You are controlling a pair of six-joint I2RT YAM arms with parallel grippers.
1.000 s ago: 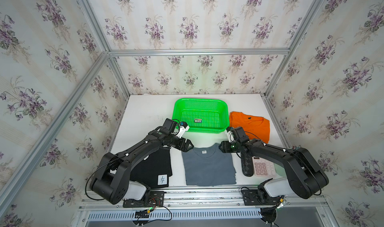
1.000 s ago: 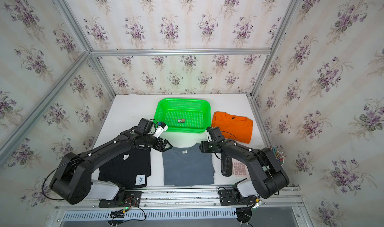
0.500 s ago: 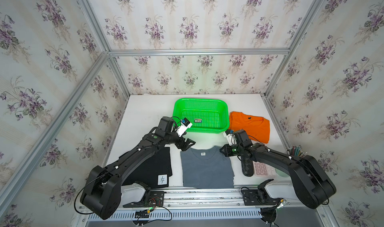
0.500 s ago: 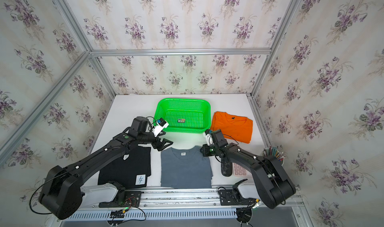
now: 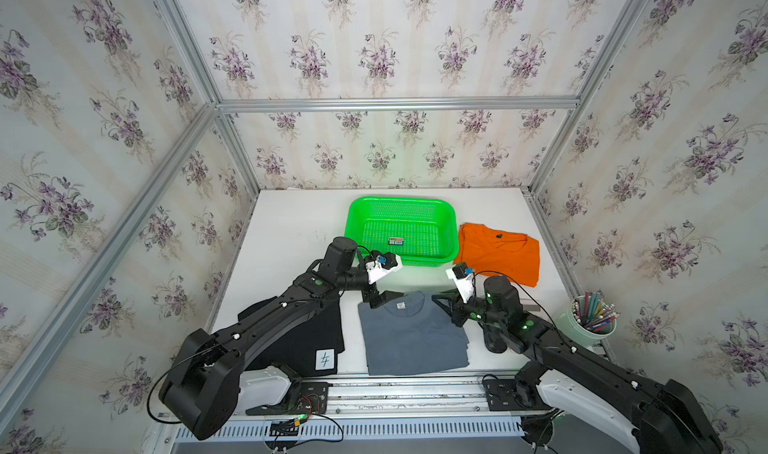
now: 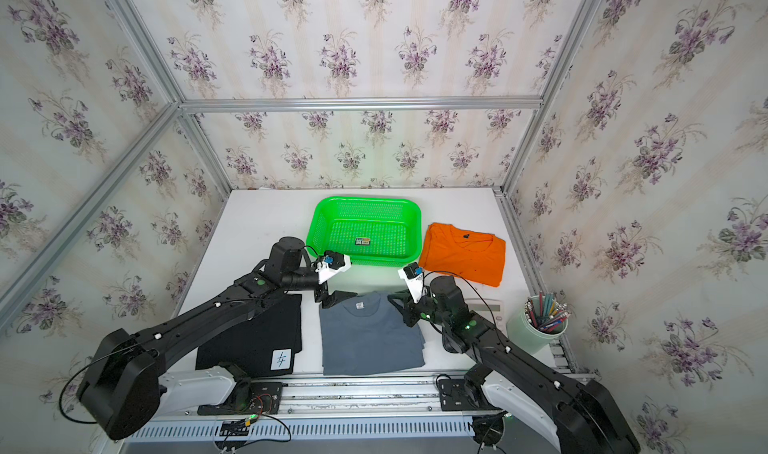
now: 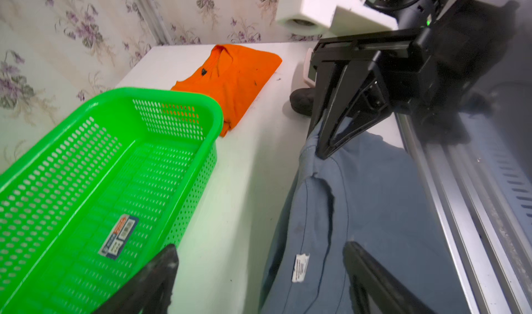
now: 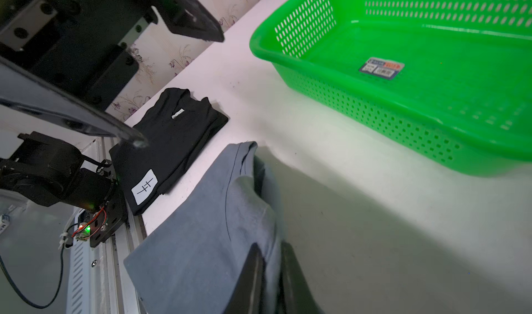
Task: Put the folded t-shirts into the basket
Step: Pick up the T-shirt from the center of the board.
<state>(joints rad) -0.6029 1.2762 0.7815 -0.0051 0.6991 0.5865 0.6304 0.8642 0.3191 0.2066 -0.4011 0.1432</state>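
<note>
The slate grey t-shirt (image 5: 411,335) (image 6: 370,335) lies folded at the front middle of the table. My right gripper (image 5: 436,298) (image 8: 270,246) is shut on its far right corner, and the cloth bunches up between the fingers. My left gripper (image 5: 382,298) (image 7: 259,249) hovers open over the shirt's far left corner, near the white neck label (image 7: 300,268). The black t-shirt (image 5: 299,339) (image 8: 169,137) lies to the left, partly under the left arm. The orange t-shirt (image 5: 498,252) (image 7: 230,76) lies right of the green basket (image 5: 401,201) (image 6: 365,200), which holds only a sticker.
A pencil cup (image 5: 590,319) stands at the right front. A calculator (image 6: 490,306) and a black oblong object (image 5: 494,343) lie under the right arm. The metal rail (image 5: 415,389) runs along the front edge, and wallpapered walls enclose the table.
My right gripper has closed from partly open onto the grey shirt's far right corner. The left gripper has shifted slightly right towards the shirt's collar and stays open.
</note>
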